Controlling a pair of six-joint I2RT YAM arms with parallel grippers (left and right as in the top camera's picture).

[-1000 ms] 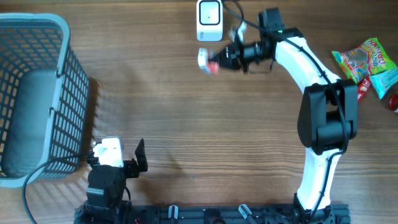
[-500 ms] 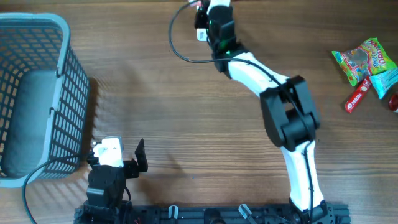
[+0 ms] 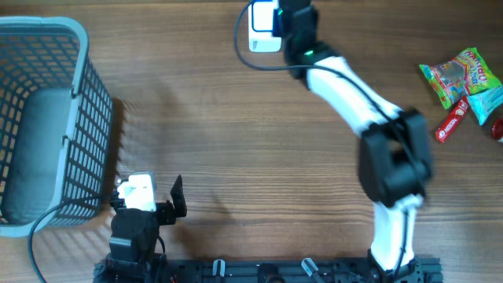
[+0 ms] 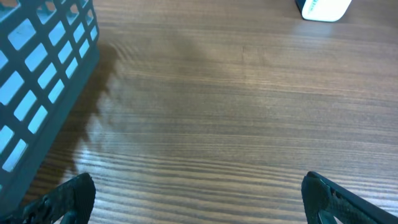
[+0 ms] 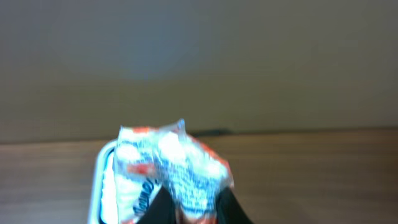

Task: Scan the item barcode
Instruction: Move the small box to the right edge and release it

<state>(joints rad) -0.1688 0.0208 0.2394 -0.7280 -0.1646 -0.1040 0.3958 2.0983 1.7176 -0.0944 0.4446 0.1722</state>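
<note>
In the right wrist view, my right gripper [image 5: 194, 213] is shut on the item, a crinkly white packet [image 5: 171, 167] with red and blue print. The packet is blurred and sits right in front of the white scanner [image 5: 101, 186]. In the overhead view the right gripper [image 3: 288, 14] reaches to the table's far edge, beside the scanner [image 3: 262, 22]; the packet itself is hidden there by the wrist. My left gripper [image 3: 149, 196] rests at the near left, open with nothing in it. Its fingertips [image 4: 73, 194] stand wide apart over bare wood. No barcode is legible.
A blue-grey mesh basket [image 3: 82, 86] stands at the left, its wall [image 4: 37, 74] close to my left gripper. At the right edge lie a green snack packet [image 3: 460, 72], a red bar [image 3: 451, 123] and a blue packet [image 3: 489, 99]. The right arm's cable [image 3: 240, 47] loops beside the scanner.
The right arm has swung from just right of the scanner up to the far edge, carrying the packet to the scanner. In the last half second it shifted slightly right. The left arm has not moved.
</note>
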